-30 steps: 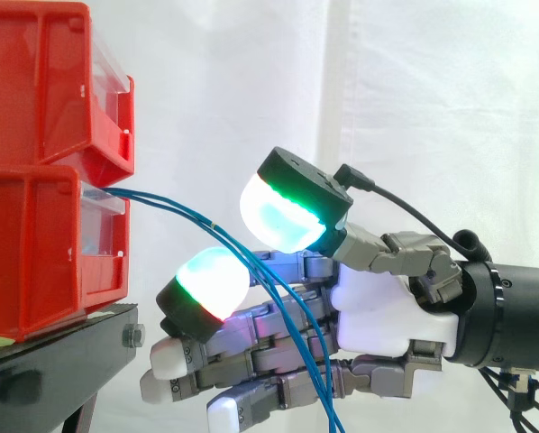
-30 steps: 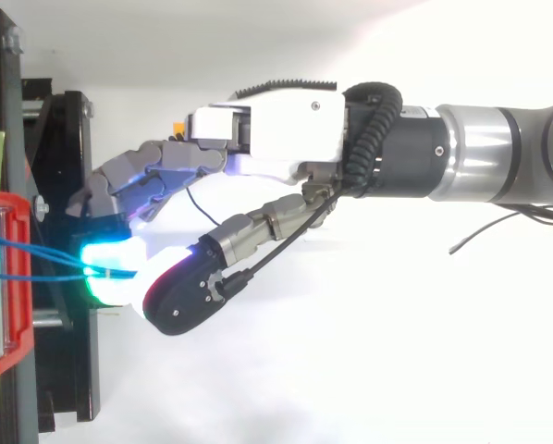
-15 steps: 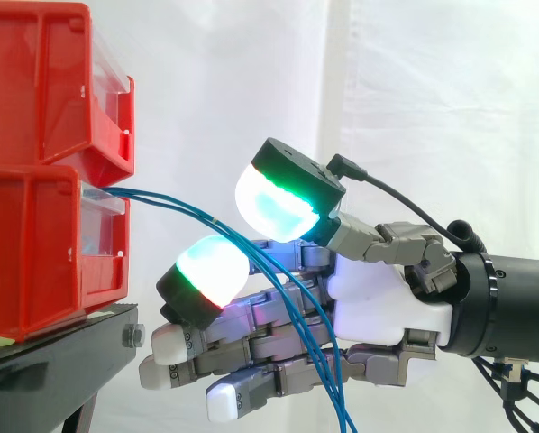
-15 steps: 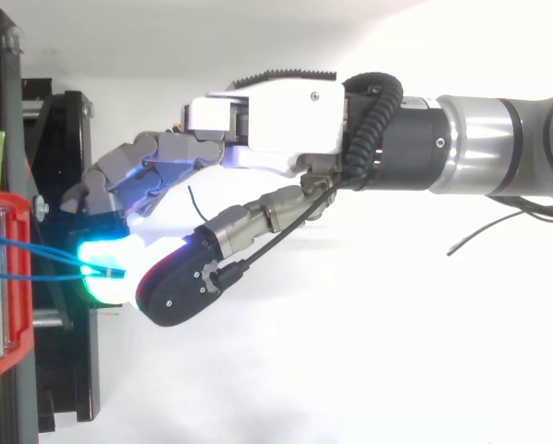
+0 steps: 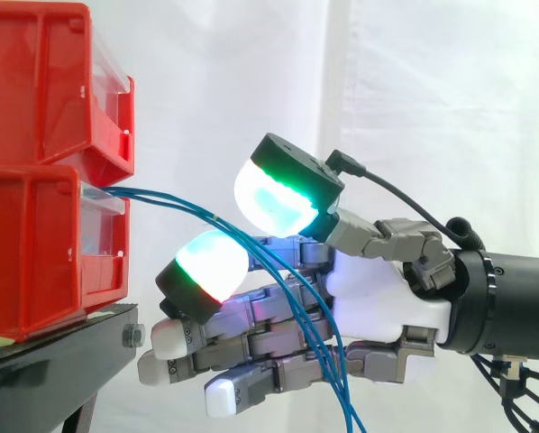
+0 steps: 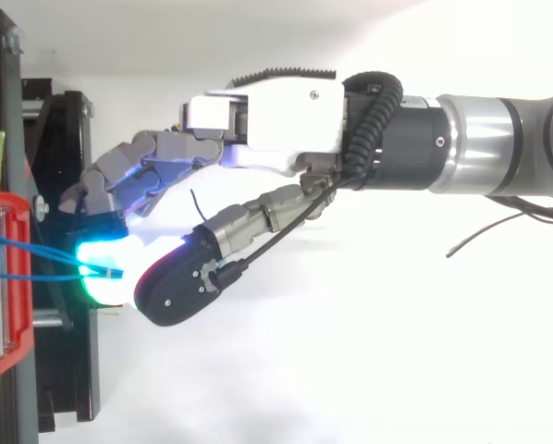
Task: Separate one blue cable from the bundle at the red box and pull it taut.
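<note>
Cables first: your blue cables leave the front lip of the lower red bin at the left of the side view, arc right and downward, and run off the bottom edge right of centre, hanging slack. The hand reaches in from the right with its fingers bent toward the thumb, and its thumb pad is raised well apart from the glowing fingertip below it. The cables pass through that gap and drape across the fingers, with nothing clamped. Clear space separates the fingertips from the bin fronts and the edge of the black stand. Above the hand you have open room against the white curtain. The upper red bin overhangs the cable exit.
</note>
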Available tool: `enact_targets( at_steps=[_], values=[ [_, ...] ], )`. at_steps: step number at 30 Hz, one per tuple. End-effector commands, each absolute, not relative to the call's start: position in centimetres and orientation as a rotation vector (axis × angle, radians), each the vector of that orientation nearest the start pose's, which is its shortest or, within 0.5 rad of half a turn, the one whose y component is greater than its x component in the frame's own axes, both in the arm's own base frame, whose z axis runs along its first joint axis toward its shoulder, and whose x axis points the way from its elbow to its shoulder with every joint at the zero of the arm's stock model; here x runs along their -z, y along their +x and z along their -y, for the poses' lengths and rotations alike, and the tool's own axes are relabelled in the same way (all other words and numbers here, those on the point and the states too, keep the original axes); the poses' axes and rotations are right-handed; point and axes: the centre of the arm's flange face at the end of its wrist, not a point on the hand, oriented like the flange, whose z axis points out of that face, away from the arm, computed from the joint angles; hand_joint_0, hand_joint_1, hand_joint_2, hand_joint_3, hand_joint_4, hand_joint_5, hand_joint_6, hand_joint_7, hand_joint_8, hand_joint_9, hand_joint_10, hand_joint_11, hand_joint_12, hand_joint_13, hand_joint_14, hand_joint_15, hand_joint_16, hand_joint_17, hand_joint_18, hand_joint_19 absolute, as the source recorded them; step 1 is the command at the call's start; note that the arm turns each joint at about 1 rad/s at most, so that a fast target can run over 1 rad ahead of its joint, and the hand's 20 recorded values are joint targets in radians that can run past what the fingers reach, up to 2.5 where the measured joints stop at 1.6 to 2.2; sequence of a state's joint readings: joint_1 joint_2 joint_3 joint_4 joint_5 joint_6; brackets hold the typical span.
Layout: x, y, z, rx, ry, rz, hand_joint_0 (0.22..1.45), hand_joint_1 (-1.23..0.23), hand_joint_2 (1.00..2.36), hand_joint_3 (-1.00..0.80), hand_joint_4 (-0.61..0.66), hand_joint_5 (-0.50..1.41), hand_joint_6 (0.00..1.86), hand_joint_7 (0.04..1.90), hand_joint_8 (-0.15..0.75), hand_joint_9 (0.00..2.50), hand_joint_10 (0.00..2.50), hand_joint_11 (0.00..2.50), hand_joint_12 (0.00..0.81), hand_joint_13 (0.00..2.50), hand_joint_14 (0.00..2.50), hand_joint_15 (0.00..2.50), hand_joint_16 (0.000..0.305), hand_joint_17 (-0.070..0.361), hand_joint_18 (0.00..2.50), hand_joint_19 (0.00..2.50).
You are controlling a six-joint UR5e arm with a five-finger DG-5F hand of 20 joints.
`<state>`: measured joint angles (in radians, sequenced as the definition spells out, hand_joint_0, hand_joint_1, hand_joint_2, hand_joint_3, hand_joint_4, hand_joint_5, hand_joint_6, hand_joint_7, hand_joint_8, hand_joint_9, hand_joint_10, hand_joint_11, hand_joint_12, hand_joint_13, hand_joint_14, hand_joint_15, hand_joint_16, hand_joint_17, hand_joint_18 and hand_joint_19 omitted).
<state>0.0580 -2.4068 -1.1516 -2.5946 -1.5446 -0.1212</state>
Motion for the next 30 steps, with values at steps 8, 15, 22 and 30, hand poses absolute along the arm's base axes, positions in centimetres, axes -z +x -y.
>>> enact_targets(
  at_steps=[8, 15, 22, 30],
  values=[
    [-20.30, 79.28, 8.55, -1.204, 1.019, -1.182, 0.61, -0.59, 1.00, -0.47, 0.17, -0.16, 0.73, 1.07, 0.287, 0.60, 0.01, 0.45, 0.334, 0.35, 0.01, 0.24, 0.044, 0.100, 0.45, 0.60],
    [-20.26, 79.27, 8.44, -1.202, 1.021, -1.185, 0.61, -0.60, 1.00, -0.46, 0.17, -0.16, 0.74, 1.07, 0.289, 0.60, 0.01, 0.45, 0.335, 0.35, 0.01, 0.24, 0.044, 0.100, 0.46, 0.61],
    [-20.23, 79.17, 8.99, -1.200, 1.024, -1.187, 0.63, -0.62, 1.01, -0.37, 0.16, -0.17, 0.76, 1.08, 0.290, 0.61, 0.01, 0.45, 0.335, 0.35, 0.01, 0.23, 0.044, 0.100, 0.46, 0.60],
    [-20.44, 79.24, 9.26, -1.205, 1.018, -1.186, 0.63, -0.67, 1.01, -0.29, 0.16, -0.20, 0.82, 1.04, 0.289, 0.60, 0.02, 0.47, 0.335, 0.35, 0.01, 0.23, 0.044, 0.100, 0.47, 0.61]
  ],
)
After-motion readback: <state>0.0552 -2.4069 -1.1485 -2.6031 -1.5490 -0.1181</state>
